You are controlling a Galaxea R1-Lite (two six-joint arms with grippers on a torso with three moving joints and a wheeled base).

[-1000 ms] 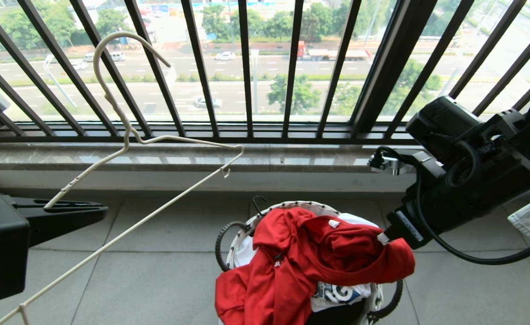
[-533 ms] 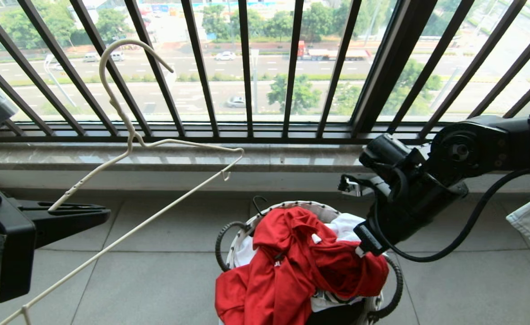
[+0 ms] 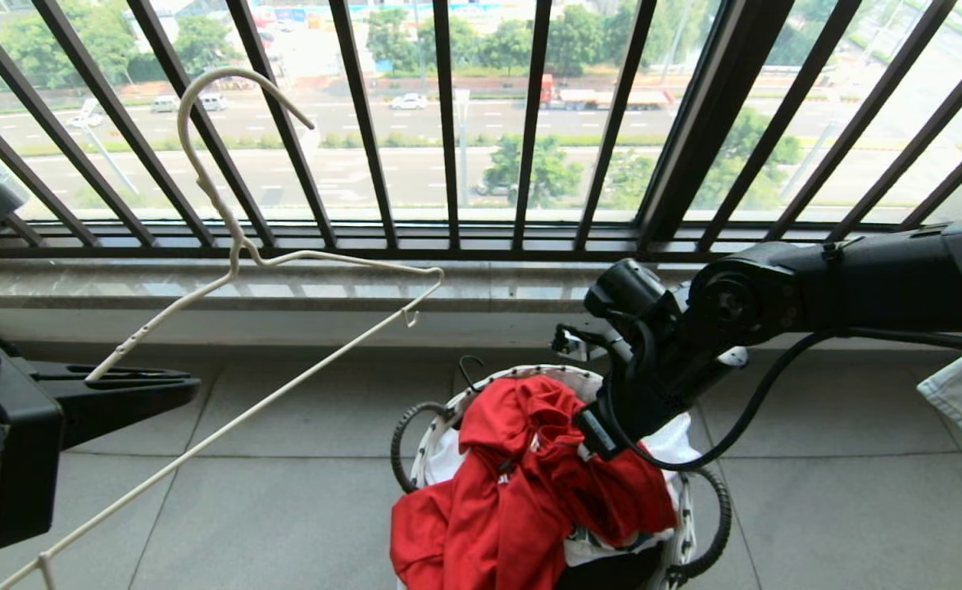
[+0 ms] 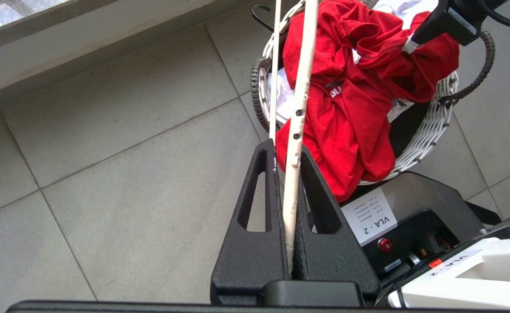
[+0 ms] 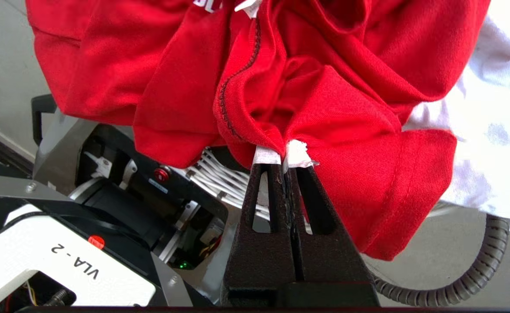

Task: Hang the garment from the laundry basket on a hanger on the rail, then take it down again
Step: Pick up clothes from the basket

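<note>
Clenching one hanger (image 3: 227, 238), the left fingers (image 4: 286, 174) wait; the right fingers (image 5: 297, 153) pinch one red garment (image 3: 522, 483) over one basket (image 3: 436, 426).

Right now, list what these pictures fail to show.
- Rail: in no view.
- Red shirt print: folded under; lettering cut short in both wrist views.
- Laundry basket contents: covered by shirt and white cloth.
- Hanger lower corner: cut off by head view's edge.

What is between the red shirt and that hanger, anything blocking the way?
Nothing visible does. The right gripper is shut on a fold of the shirt, which is bunched over the basket. The left gripper holds the hanger up to the robot's left, with only bare floor and open air between them.
</note>
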